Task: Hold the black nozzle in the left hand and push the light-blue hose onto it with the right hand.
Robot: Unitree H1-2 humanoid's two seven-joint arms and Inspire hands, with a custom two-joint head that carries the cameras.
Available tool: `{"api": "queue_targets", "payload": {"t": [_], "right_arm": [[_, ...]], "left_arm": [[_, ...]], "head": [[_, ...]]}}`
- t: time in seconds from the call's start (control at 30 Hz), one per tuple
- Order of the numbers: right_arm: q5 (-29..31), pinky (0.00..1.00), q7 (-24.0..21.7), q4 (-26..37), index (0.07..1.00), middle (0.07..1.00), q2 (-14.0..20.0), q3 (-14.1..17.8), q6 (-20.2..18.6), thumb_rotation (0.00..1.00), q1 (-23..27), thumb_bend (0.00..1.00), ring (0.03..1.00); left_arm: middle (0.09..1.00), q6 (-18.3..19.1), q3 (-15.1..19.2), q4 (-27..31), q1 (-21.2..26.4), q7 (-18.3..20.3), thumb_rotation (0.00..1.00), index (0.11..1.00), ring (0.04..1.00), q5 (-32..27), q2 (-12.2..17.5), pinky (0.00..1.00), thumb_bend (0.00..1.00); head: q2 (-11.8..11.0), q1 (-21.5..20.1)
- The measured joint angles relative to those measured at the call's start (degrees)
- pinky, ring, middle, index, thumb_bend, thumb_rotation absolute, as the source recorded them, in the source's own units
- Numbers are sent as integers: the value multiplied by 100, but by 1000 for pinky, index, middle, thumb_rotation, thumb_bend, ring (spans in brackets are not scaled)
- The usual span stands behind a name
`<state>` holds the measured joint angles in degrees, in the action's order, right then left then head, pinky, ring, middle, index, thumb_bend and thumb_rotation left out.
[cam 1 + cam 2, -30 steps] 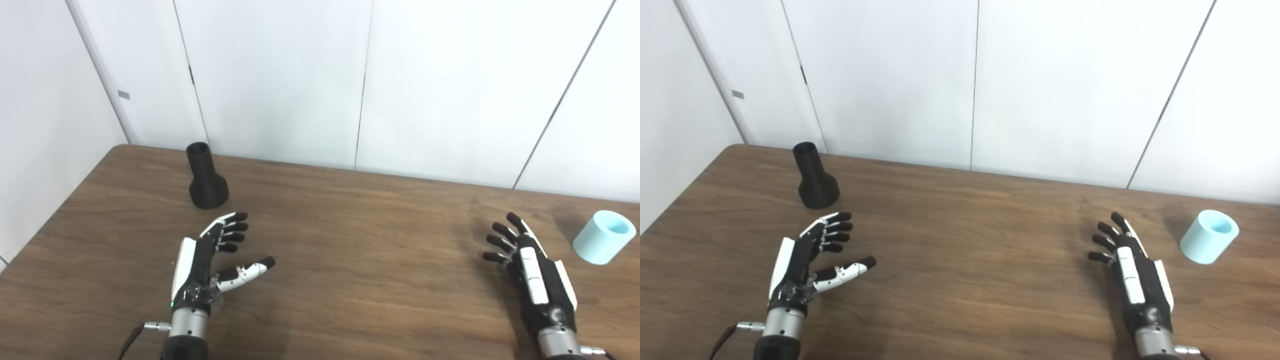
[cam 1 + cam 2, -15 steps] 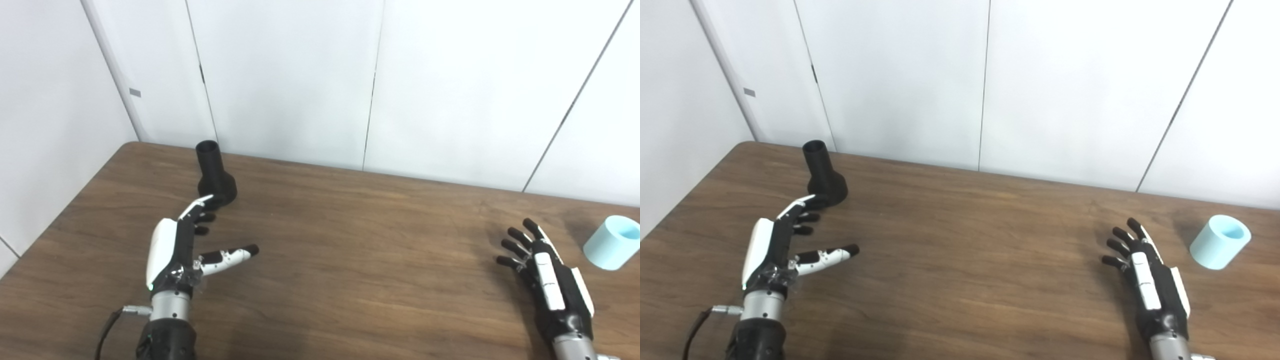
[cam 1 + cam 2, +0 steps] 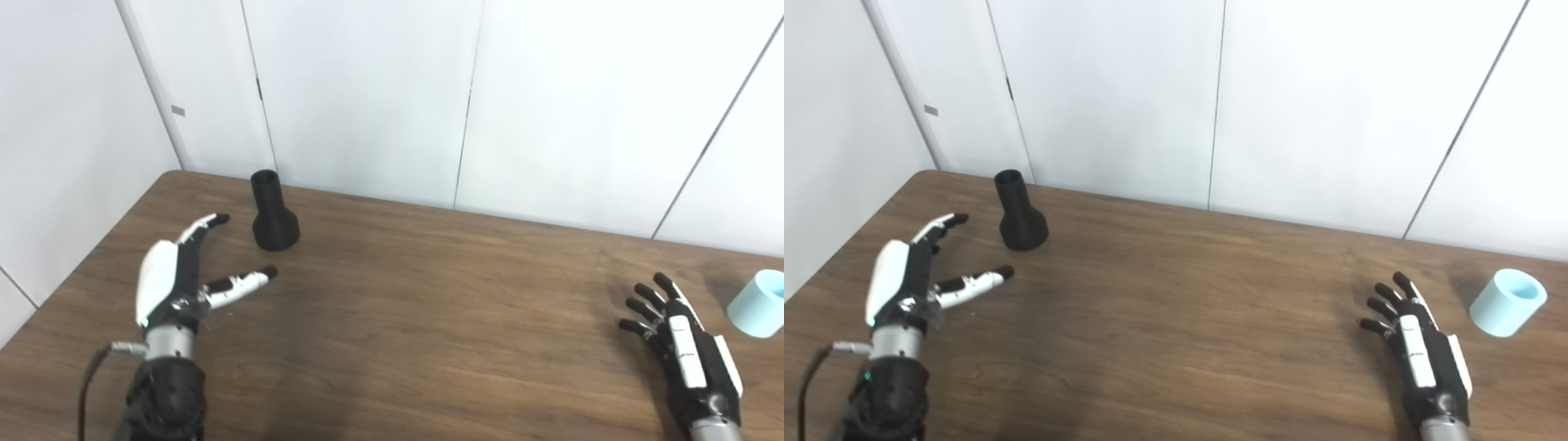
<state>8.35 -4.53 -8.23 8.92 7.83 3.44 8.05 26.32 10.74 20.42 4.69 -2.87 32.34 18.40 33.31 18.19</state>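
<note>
Currently both hands empty, fingers spread. Left hand (image 3: 174,278) near black nozzle (image 3: 273,212): wrap narrow neck, keep upright. Right hand (image 3: 1421,349) beside hose (image 3: 1508,302).

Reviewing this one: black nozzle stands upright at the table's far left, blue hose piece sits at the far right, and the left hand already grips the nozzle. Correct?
Not quite. The left hand is open and apart from the black nozzle, as the right eye view shows. The nozzle does stand upright at far left, and the light-blue hose sits at far right.
</note>
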Motion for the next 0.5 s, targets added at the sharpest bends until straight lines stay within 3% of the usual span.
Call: {"api": "queue_targets", "payload": {"t": [0.13, 0.23, 0.5], "right_arm": [[3, 666, 0, 0, 905, 840, -2, 8, -11, 828, 1, 326, 804], [3, 672, 1, 1, 916, 847, -4, 12, -9, 837, 0, 336, 810], [19, 654, 5, 33, 912, 835, -15, 27, 5, 848, -21, 361, 805]], "left_arm": [[936, 67, 119, -444, 285, 216, 303, 826, 962, 248, 147, 864, 882], [964, 77, 113, -890, 482, 263, 310, 817, 989, 389, 155, 958, 914], [979, 64, -115, -2099, 1020, 229, 320, 809, 988, 375, 441, 1000, 961]], "head": [[0, -26], [0, -62], [35, -150]]}}
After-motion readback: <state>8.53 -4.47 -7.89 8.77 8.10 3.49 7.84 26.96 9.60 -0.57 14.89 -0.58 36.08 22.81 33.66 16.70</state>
